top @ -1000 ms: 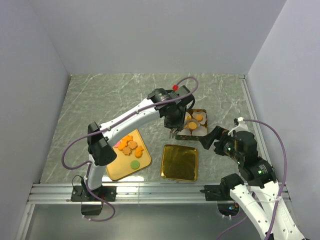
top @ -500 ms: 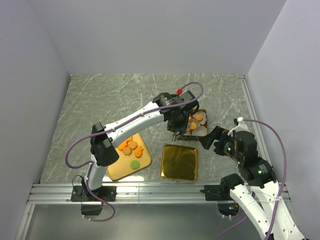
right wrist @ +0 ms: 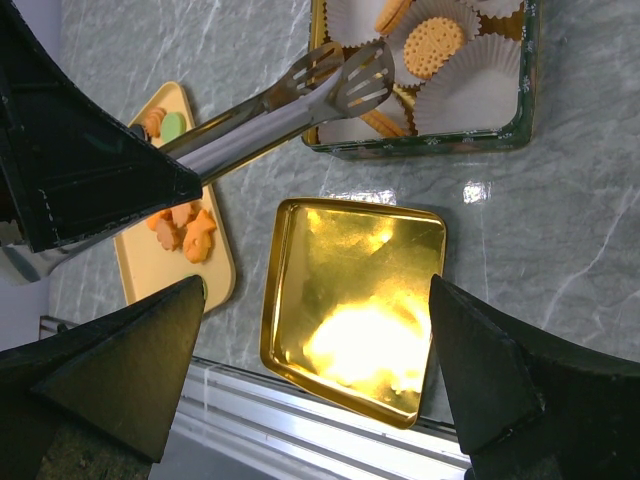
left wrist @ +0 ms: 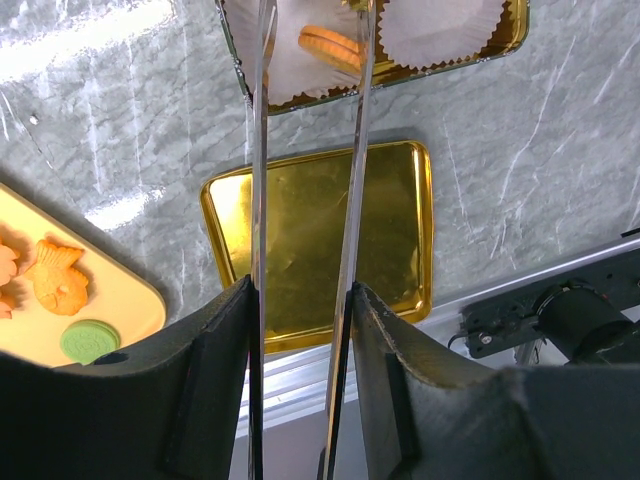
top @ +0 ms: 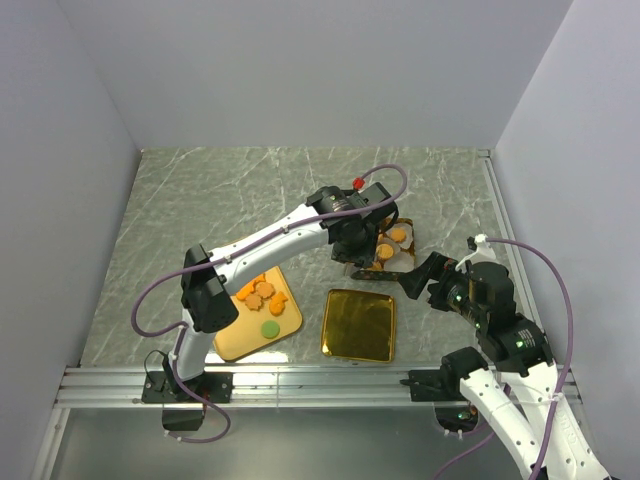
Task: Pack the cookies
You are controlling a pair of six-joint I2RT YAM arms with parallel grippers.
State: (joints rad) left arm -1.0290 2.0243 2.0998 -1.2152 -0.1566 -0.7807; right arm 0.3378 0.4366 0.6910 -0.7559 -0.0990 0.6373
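Observation:
My left gripper (top: 349, 238) is shut on metal tongs (right wrist: 335, 85), seen as two thin blades (left wrist: 258, 180) in the left wrist view. The tong tips hover slightly apart over the near left cup of the green tin (top: 392, 245) and look empty. Orange cookies (right wrist: 432, 46) lie in white paper cups in the tin; one (left wrist: 330, 46) lies between the blades. More cookies (top: 262, 291), orange, pink and one green (top: 270, 327), lie on the tan tray (top: 285, 320). My right gripper (top: 420, 276) is open and empty above the table, right of the gold lid (top: 359, 325).
The gold lid (right wrist: 355, 300) lies upside down between the tray and the right arm, near the metal rail (top: 300, 380) at the front. White walls enclose the marble table (top: 220, 200) on three sides.
My left arm has barely moved. The right arm has not moved.

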